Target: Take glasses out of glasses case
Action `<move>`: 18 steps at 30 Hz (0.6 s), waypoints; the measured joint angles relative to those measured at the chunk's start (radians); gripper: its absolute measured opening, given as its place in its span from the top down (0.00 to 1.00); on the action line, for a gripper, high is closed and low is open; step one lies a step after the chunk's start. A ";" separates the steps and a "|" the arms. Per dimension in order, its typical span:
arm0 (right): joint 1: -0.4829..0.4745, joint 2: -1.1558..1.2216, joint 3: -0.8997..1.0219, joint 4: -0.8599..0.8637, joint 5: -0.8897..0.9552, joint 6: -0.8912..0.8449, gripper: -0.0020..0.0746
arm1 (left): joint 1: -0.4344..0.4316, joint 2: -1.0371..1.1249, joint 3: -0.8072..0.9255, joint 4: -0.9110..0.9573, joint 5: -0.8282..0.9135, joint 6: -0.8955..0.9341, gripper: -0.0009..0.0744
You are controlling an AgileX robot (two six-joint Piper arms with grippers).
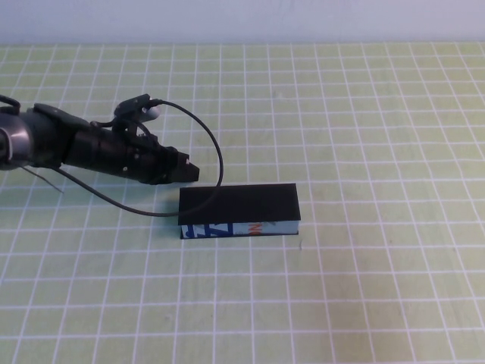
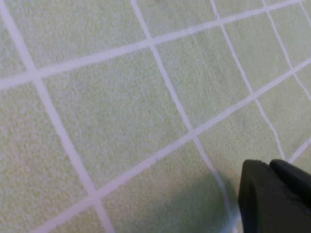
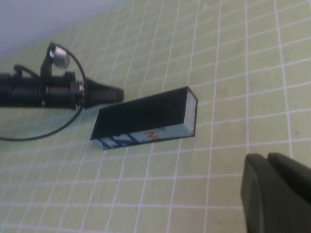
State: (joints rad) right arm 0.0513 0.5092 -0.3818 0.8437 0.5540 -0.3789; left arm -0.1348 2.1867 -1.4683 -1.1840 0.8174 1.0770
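Observation:
The glasses case [image 1: 239, 202] lies closed on the green grid mat, its black lid on top and its blue, white and orange printed side facing me. It also shows in the right wrist view [image 3: 141, 115]. The glasses are hidden. My left gripper [image 1: 192, 172] is shut and empty, its tip low over the mat just behind the case's left end; the left wrist view shows it [image 2: 273, 167] over bare mat. My right gripper [image 3: 268, 161] is shut and empty, held well above the mat away from the case, and is out of the high view.
The green grid mat [image 1: 364, 288] covers the whole table. A black cable [image 1: 216, 152] loops from the left arm's wrist across the case's left end in the high view and back to the arm. A pale wall runs along the far edge.

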 joint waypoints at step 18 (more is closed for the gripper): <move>0.447 0.924 -0.718 -0.317 0.139 -0.117 1.00 | 0.000 0.001 -0.004 0.000 0.020 0.000 0.99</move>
State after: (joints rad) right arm 0.4978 1.4327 -1.0994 0.5269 0.6925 -0.4964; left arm -0.1348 2.1875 -1.4723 -1.1840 0.8375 1.0770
